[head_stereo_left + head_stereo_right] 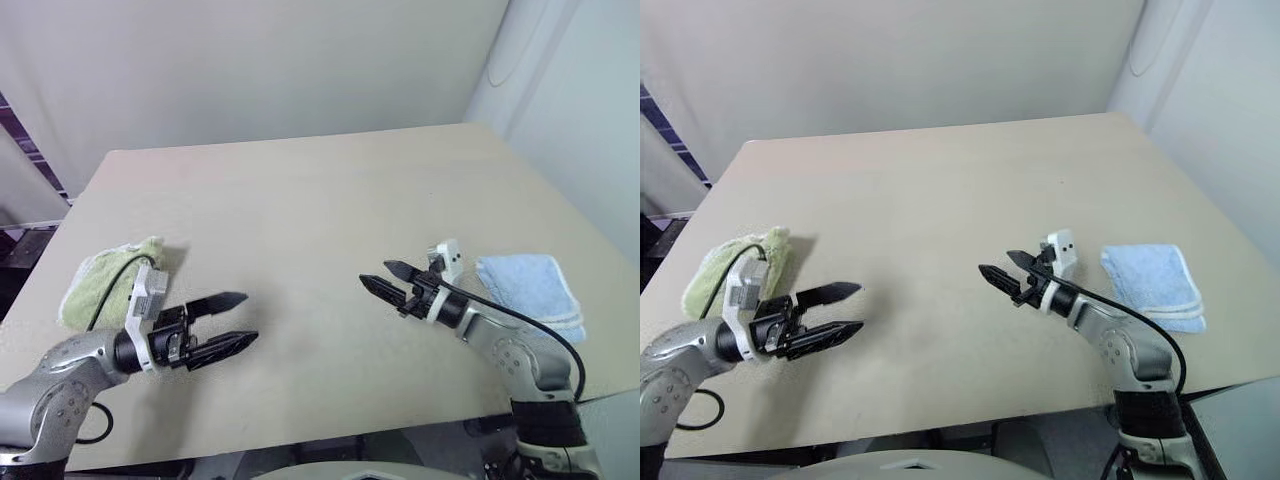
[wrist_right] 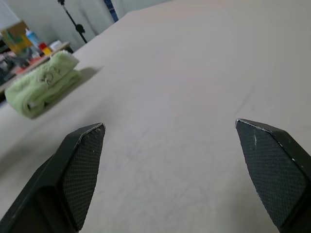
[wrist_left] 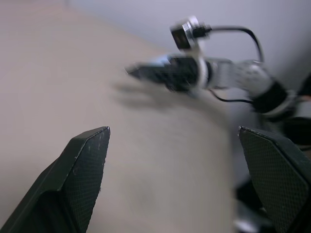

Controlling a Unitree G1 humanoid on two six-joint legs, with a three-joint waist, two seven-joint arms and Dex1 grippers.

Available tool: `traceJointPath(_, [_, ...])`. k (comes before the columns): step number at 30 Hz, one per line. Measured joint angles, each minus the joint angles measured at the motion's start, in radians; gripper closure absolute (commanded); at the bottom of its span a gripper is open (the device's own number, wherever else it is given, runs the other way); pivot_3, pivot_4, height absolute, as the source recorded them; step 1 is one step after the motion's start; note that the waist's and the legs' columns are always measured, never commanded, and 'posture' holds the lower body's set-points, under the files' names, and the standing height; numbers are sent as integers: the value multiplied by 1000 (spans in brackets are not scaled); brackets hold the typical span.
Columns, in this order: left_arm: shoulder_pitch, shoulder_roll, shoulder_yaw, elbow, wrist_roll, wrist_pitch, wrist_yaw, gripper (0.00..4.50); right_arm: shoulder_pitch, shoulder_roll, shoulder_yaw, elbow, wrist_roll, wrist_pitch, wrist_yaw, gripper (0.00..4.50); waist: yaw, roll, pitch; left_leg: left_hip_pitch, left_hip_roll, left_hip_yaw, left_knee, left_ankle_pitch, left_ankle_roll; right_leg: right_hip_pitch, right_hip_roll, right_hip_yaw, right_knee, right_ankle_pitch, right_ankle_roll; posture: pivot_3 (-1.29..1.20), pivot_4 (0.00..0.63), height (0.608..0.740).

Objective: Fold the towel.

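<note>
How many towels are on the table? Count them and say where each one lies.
2. The light green towel lies folded near the table's left edge, behind the left tool. The light blue towel lies folded near the right edge, beside the right arm. None looks hidden.

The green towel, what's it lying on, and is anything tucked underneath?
The green towel lies folded on the bare tan table, near its left edge. Nothing rests on top. Whatever might be beneath it or between its layers is covered.

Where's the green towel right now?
The green towel lies folded near the table's left edge, just behind the open left gripper.
</note>
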Motion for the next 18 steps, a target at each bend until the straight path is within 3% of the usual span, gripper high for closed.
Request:
traceJointPath(5, [184, -26, -232, 15, 229, -228, -71, 40, 93, -58, -33, -106, 23, 8, 10, 0, -7, 0, 0, 1, 0, 5, 2, -2, 4, 2, 2, 4, -1, -2, 4, 0, 0, 740])
traceJointPath(8, [162, -59, -335, 138, 330, -332, -93, 40, 113, -85, -64, -137, 44, 19, 10, 0, 9, -3, 3, 0, 4, 0, 10, -2, 4, 2, 4, -1, 1, -3, 5, 0, 0, 740])
traceJointPath(10, [-209, -56, -382, 461, 339, -319, -193, 40, 133, -101, -85, -150, 50, 26, 9, 0, 59, -8, 11, -3, 9, -4, 20, -2, 4, 5, 2, -22, 6, -4, 6, 0, 0, 740])
traceJointPath(12, [-638, -15, -326, 771, 340, -300, -261, 40, 117, -103, -67, -173, 62, 36, 9, 0, 62, -14, 19, -20, 28, -6, 30, -1, 2, -2, 17, -36, -1, 5, -5, 0, 0, 740])
traceJointPath(13, [-775, -15, -276, 834, 326, -306, -278, 40, 120, -110, -66, -184, 65, 39, 9, 0, 55, -15, 16, -17, 30, -6, 30, -1, 3, 5, 16, -40, -6, 10, -11, 0, 0, 740])
traceJointPath(16, [-911, -135, -245, 879, 300, -355, -317, 40, 136, -120, -86, -180, 63, 45, -4, 0, 20, 15, 3, 9, 17, 3, 29, -3, 9, 36, -4, -41, -19, 15, -5, 0, 0, 740])
traceJointPath(18, [-888, -239, -286, 903, 301, -352, -329, 40, 134, -120, -83, -180, 65, 45, -6, 0, -2, 19, 4, 17, 14, 11, 28, -10, 15, 41, -12, -36, -18, 12, 15, 0, 0, 740])
